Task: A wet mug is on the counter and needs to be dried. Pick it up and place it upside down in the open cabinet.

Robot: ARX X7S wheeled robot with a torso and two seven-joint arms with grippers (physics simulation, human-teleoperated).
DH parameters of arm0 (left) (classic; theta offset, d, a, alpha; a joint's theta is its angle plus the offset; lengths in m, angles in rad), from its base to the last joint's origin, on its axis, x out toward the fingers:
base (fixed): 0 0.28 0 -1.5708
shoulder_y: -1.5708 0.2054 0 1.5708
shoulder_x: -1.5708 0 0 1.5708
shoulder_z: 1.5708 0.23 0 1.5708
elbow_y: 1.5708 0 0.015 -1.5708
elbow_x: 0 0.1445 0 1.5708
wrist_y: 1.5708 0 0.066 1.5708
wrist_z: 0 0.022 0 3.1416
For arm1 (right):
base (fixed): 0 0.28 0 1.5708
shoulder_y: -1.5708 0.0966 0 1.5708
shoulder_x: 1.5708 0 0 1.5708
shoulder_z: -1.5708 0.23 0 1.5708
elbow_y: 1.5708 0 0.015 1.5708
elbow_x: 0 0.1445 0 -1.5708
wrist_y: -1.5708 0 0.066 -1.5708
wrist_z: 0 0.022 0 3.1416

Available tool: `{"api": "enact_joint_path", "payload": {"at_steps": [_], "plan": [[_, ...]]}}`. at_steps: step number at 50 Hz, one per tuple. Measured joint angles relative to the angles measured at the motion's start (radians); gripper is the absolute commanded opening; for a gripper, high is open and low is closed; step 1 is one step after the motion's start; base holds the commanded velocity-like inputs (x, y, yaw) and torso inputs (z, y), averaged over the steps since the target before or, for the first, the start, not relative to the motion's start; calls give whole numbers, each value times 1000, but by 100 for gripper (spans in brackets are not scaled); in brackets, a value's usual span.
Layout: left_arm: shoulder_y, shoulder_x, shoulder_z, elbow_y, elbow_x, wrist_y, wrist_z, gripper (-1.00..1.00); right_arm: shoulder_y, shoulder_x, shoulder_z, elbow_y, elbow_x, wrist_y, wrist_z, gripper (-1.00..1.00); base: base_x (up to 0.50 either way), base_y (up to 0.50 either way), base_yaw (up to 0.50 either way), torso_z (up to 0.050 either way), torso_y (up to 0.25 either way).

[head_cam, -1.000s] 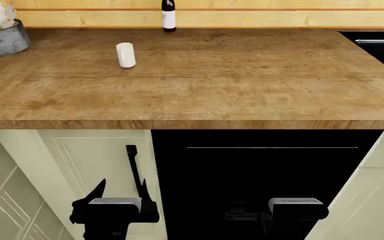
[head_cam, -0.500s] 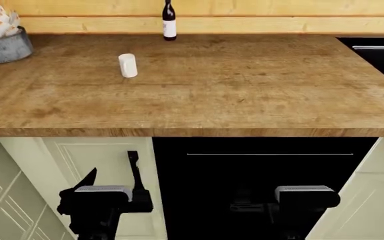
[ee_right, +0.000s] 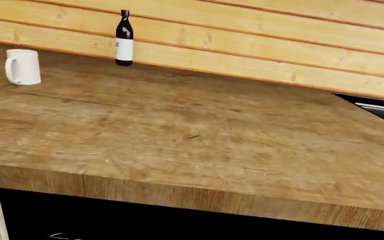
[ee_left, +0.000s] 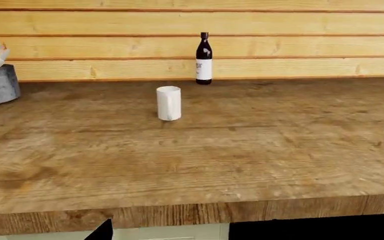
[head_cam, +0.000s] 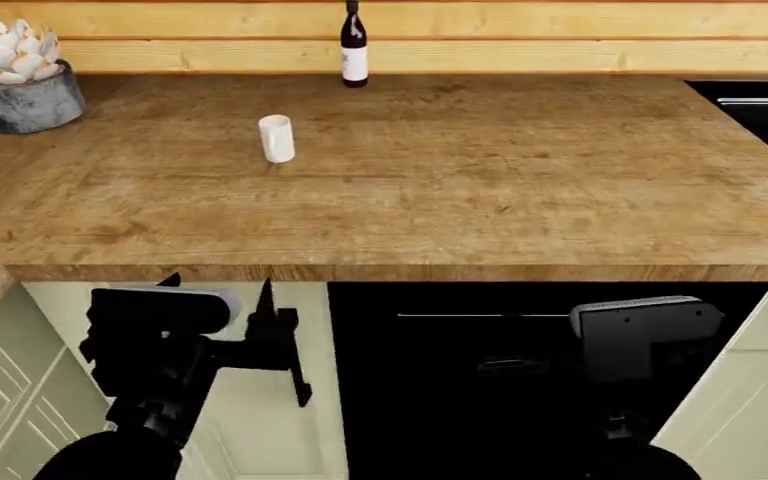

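The white mug (head_cam: 276, 138) stands upright on the brown counter (head_cam: 491, 190), back left of its middle; it also shows in the left wrist view (ee_left: 168, 103) and, with its handle visible, in the right wrist view (ee_right: 23, 66). My left gripper (head_cam: 217, 287) is below the counter's front edge, well short of the mug, open and empty; one dark fingertip (ee_left: 104, 232) shows in its wrist view. My right gripper (head_cam: 507, 366) is low against a black front, its fingers lost in the dark. The open cabinet is out of view.
A dark wine bottle (head_cam: 353, 45) stands at the yellow plank wall behind the mug. A grey pot with a pale plant (head_cam: 24, 95) sits at the counter's far left. A black appliance (head_cam: 758, 110) adjoins the right end. Cream cabinet doors (head_cam: 37, 380) lie below.
Both arms have risen toward the counter's front edge and the head view has shifted with them. The mug has stayed in its place on the counter.
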Motion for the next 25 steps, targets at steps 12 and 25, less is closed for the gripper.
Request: {"api": "enact_joint_path", "payload": {"at_steps": [12, 25], "plan": [[-52, -14, -12, 45, -27, -112, -17, 100, 43, 10, 13, -42, 16, 97, 0, 100, 0, 500, 0, 0, 0], [-68, -23, -6, 54, -34, -146, -29, 100, 55, 12, 23, -53, 33, 126, 4, 100, 0, 376, 0, 0, 0]]}}
